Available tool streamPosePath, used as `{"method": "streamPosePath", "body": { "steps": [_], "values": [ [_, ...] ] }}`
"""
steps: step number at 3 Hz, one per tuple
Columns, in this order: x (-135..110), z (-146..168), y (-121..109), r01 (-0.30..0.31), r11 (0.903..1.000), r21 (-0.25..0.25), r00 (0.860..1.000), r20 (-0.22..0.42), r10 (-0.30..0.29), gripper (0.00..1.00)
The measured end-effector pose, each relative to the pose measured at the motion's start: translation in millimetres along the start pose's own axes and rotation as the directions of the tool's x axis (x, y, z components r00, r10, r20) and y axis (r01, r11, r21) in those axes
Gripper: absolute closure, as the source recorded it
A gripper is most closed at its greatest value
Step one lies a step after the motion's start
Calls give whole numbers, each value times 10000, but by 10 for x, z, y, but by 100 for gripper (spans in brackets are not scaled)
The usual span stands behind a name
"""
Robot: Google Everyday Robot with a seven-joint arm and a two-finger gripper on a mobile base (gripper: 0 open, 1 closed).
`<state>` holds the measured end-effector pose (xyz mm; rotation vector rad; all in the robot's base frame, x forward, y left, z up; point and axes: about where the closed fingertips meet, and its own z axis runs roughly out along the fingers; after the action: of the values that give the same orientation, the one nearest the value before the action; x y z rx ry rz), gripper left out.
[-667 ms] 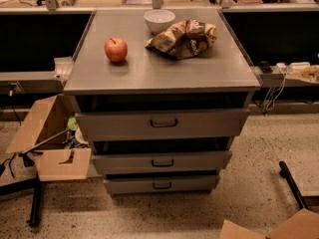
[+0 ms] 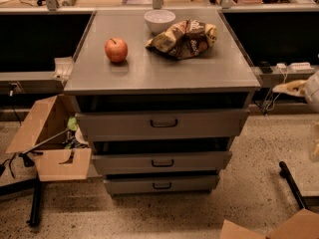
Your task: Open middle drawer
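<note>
Camera view: the middle drawer (image 2: 199, 162) sits between the taller top drawer (image 2: 209, 124) and the smaller bottom drawer (image 2: 129, 185). An apple (image 2: 116, 50), bowl (image 2: 159, 20) and snack bag (image 2: 183, 38) rest on the tabletop (image 2: 164, 73). A pale shape at the right edge, the gripper (image 2: 313, 91), is well apart from the drawers; it is open.

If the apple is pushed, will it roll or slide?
The apple looks round and sits on a smooth flat cabinet top, so it would probably roll. Its skin looks shiny, perhaps slippery. The gripper is partly in view.
</note>
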<state>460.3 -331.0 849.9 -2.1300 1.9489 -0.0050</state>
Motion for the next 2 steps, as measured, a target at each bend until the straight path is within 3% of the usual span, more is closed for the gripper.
{"method": "streamPosePath", "body": {
  "steps": [2],
  "values": [
    [-59,922,148,865,9925,-861,9896,1221,-757,0]
  ]
}}
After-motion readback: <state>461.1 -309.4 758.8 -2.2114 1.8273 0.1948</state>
